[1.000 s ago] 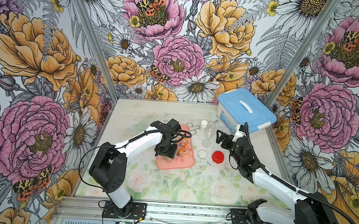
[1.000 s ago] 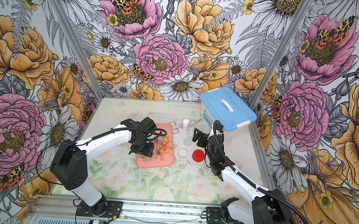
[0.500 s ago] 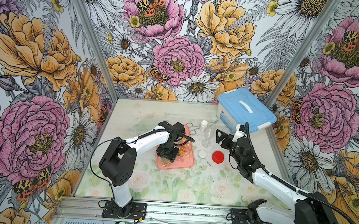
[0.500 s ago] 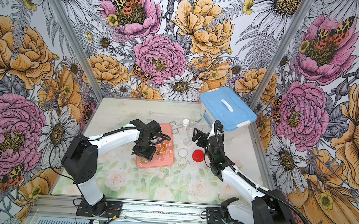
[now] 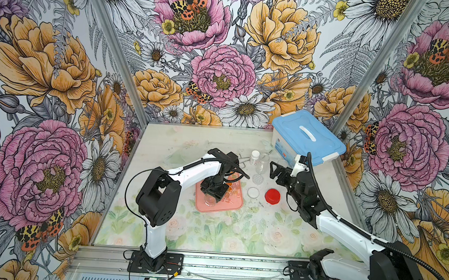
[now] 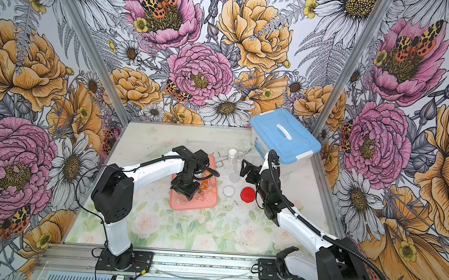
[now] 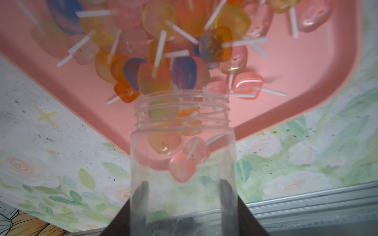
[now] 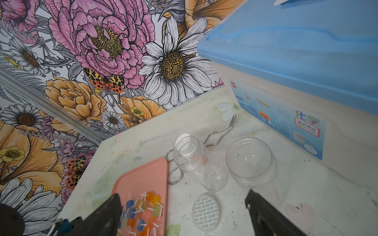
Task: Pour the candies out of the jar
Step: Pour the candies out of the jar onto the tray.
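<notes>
At the left of the table [image 5: 206, 234], the left pincer [image 5: 212, 193] is clenched on the clear jar [image 7: 182, 147]. We see it held over the near end of the pink tray [image 5: 222, 209], its mouth turned toward the tray. Most of the candies [image 5: 232, 190] lie heaped on the tray just beyond that mouth. In both top views the left arm and its cable cover much of the tray's far end.

The left wrist view shows what the top views cannot. A few candies sit inside the jar by its neck, and the part of the jar between the fingers [image 7: 142, 196] holds nothing.

Right of the tray we find wire tongs [image 5: 239, 158], a capped bottle [image 5: 255, 156], a patterned disc [image 5: 258, 178], a clear lid [image 5: 253, 192] and a red lid [image 5: 272, 196], all on the table.

Further right, the right pincer [image 5: 276, 172] hangs released and grasps nothing. It is above the table, between the lids and the blue-lidded box [image 5: 307, 138].

The right wrist view best shows a wide empty jar [image 8: 251, 161] just beside the box, and the printed label on the box's side.
</notes>
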Controlling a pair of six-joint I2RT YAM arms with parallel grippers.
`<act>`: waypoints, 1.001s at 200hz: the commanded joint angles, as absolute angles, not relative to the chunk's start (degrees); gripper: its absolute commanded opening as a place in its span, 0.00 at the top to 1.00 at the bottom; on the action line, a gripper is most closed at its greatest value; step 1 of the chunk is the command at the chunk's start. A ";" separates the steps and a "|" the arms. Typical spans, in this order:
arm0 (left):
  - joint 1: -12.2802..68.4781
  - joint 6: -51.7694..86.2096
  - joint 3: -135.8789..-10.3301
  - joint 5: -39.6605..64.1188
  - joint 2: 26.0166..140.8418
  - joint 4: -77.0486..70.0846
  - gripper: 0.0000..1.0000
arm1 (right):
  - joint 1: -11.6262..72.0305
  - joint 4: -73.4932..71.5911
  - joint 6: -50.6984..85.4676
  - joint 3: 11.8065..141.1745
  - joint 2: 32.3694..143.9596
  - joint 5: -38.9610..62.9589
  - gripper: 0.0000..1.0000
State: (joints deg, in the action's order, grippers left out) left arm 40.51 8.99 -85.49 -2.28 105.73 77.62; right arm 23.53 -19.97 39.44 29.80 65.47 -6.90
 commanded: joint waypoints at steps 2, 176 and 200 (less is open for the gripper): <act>41.18 9.41 -87.57 -5.36 100.91 79.19 1.00 | 23.38 -19.95 38.92 31.45 63.02 -7.80 0.02; 34.63 5.14 -86.67 2.48 94.82 61.78 1.00 | 19.48 -18.87 41.48 33.61 62.91 8.17 0.01; 33.25 5.98 -81.93 6.80 90.44 47.62 1.00 | 16.93 -18.89 44.27 35.63 64.64 17.10 0.01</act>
State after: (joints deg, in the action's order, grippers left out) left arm 34.39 6.39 -85.73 0.30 95.24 64.71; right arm 18.90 -18.31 41.23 31.99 63.29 6.15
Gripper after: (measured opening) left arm 0.536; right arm 0.995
